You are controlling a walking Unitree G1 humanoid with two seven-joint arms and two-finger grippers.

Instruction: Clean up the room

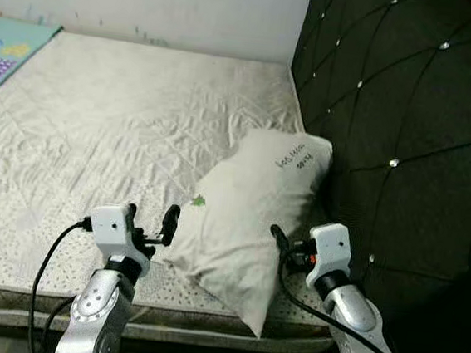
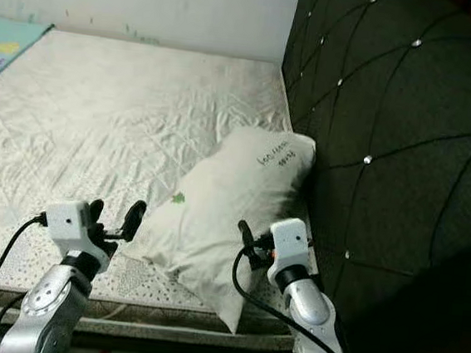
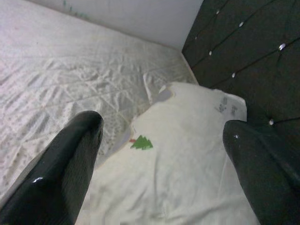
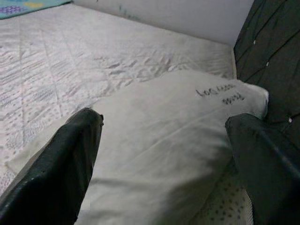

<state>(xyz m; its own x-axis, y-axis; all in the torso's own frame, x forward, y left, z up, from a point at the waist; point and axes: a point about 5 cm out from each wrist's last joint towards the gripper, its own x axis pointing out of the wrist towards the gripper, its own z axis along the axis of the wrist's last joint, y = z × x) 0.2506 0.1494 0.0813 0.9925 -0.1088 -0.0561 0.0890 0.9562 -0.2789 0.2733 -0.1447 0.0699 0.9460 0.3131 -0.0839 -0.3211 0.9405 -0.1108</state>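
White quilted fabric covered the bed (image 1: 124, 124) in the left eye view, running from the pale wall (image 1: 169, 3) at the far side to the near edge just before the robot. A dark tufted headboard (image 1: 408, 118) closed off the right side, and a strip of coloured play mat (image 1: 1, 54) lay past the bed's left edge. Most of the mattress left of the pillow (image 1: 248, 219) lay bare and open. The pillow rested at the near right corner, its long axis slanting from the near edge up toward the headboard, the far end with dark printed lettering against the padding and the near corner hanging just over the bed's edge. The left gripper (image 1: 149, 222) hovered just beside the pillow's left edge, jaws wide. The right gripper (image 1: 283, 244) sat at the pillow's right side, near the headboard.

From the right eye, the same layout showed, with the pillow between both grippers.

Through the left wrist view, the jaws stood wide apart, framing the pillow and a small green tree mark (image 3: 142, 143) on it.

Through the right wrist view, the jaws were likewise spread wide over the pillow, the lettered end pointing toward the headboard.
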